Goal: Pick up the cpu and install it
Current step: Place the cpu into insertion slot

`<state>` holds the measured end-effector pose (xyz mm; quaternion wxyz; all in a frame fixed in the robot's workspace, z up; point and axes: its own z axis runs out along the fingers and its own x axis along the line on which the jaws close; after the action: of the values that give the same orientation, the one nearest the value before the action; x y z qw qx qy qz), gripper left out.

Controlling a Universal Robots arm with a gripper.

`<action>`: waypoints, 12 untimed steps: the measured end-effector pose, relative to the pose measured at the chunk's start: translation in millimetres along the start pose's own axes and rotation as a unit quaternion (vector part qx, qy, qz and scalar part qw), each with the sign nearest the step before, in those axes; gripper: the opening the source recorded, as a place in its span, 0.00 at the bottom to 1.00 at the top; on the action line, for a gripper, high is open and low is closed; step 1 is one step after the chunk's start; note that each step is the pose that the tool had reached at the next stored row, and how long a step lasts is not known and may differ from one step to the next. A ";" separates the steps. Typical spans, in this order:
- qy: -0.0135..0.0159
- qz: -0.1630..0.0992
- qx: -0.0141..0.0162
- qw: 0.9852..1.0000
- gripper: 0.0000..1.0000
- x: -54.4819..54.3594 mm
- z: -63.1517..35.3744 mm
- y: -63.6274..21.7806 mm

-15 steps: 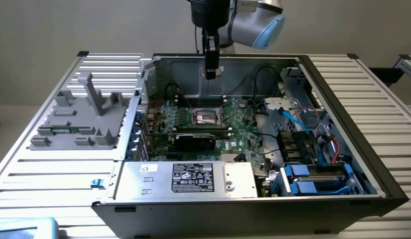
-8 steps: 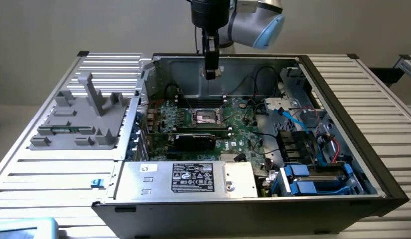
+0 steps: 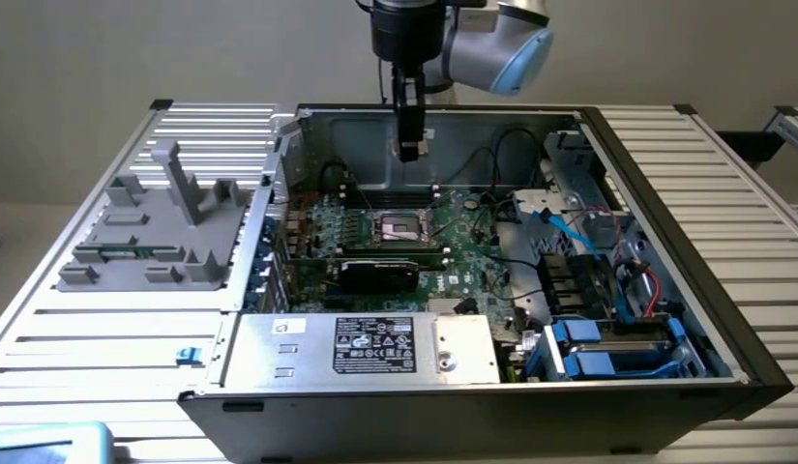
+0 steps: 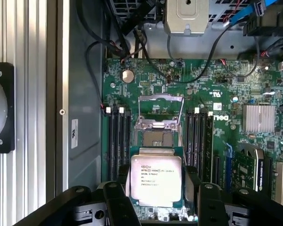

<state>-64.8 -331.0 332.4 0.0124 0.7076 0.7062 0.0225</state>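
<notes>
**Claw holding the cpu above an open computer case.**
From the exterior view's left to its right: a grey moulded fixture lies on the slatted surface, just beside the case. Inside the case, the claw hangs upright over the far part of the green motherboard. Its dark fingers are clamped on two opposite edges of the cpu. The chip is held level and clear of the board, with its printed metal top facing the wrist camera. The socket lies below it with its metal frame swung open. A black graphics card sits on the near side of the socket, and a labelled power supply is at the near wall. Blue-tabbed drive bays fill the right end.
</notes>
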 end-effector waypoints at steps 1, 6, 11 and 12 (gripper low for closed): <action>0.000 0.000 0.000 1.000 0.54 0.0 1.4 0.0; 0.000 0.002 0.000 1.000 0.54 -0.9 10.3 -0.6; 0.001 0.004 0.000 1.000 0.54 -5.7 19.1 -1.0; 0.001 0.005 0.000 1.000 0.54 -6.3 20.9 -1.1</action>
<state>-64.8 -337.0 311.4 0.0118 0.7110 0.7027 0.0235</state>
